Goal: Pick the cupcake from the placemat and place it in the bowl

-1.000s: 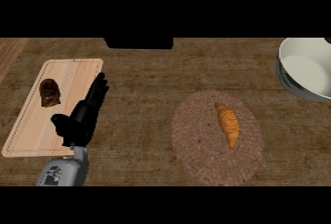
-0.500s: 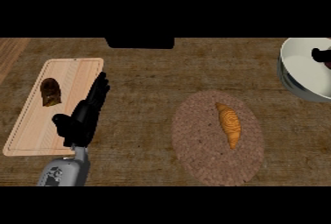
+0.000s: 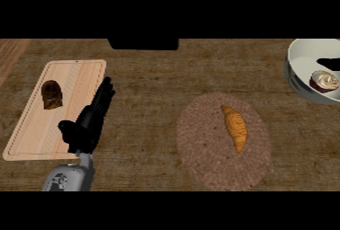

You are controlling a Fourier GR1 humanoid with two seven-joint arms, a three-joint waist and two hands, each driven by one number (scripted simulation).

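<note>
Across the brown desk point(image 3: 153, 67), a pale cutting board point(image 3: 73, 76) lies by the left edge and a round woven placemat point(image 3: 206, 152) sits right of the middle; the white bowl point(image 3: 302, 54) stands at the far right corner, cut by the view's edge; the left hand point(image 3: 85, 128) rests on the board's right rim, fingers straight, holding nothing; an orange pastry point(image 3: 235, 128) lies on the placemat; the cupcake point(image 3: 326, 81) sits upright inside the bowl; a black shape point(image 3: 328, 62) just above it may be the right hand, its state I cannot tell; the risk, as I judge it: a hand that close, brushing the cupcake while lifting clear, could tip it or shove the bowl
</note>
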